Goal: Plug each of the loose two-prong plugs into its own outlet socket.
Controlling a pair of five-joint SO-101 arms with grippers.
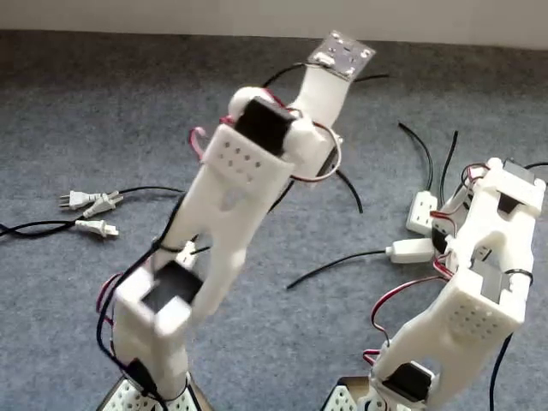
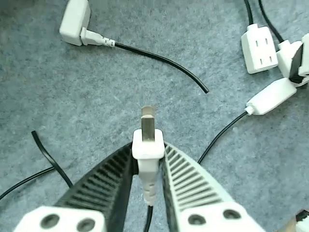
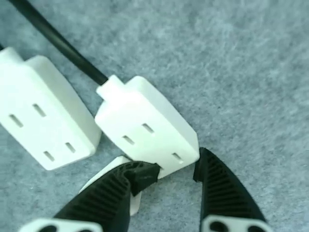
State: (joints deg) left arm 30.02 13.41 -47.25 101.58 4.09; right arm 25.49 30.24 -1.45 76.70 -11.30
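Grey carpet (image 1: 68, 120) is work surface; pale band (image 1: 257, 13) along far edge. Far left: loose plugs (image 1: 90, 202) on black cords, flat on carpet. Centre: left arm (image 1: 240, 188) crosses high view and blocks carpet behind it. Left gripper (image 2: 148, 153) narrow, clamped on plug (image 2: 148, 142), prongs pointing away over carpet. Black cord (image 2: 164, 63) with free end lies ahead. Right: socket (image 3: 147, 128) with its end between open right gripper (image 3: 174, 169) jaws. Second socket (image 3: 41, 113) just beside, slots up.
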